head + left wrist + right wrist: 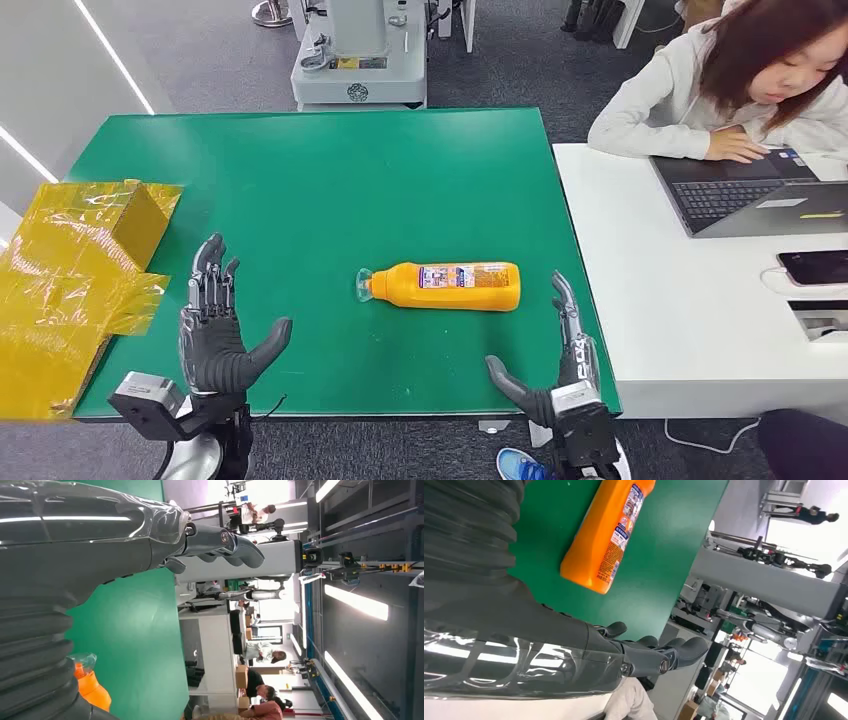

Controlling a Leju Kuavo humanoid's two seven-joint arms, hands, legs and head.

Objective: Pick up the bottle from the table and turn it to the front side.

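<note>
Bottle (447,286) lies on its side mid-frame; right hand (560,370) at lower right and left hand (215,330) both spread wide, empty. I'd wrap the body squarely before lifting.

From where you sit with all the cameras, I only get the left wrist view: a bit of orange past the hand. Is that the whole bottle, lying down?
Observer: Yes, the orange bottle lies on its side on the green table, label up.
Operator: Is the right hand on it?
Observer: No, the right hand is open near the bottle's base, apart from it.
Operator: Anything else on the table?
Observer: A yellow box at the left edge, beyond the open left hand.
</note>
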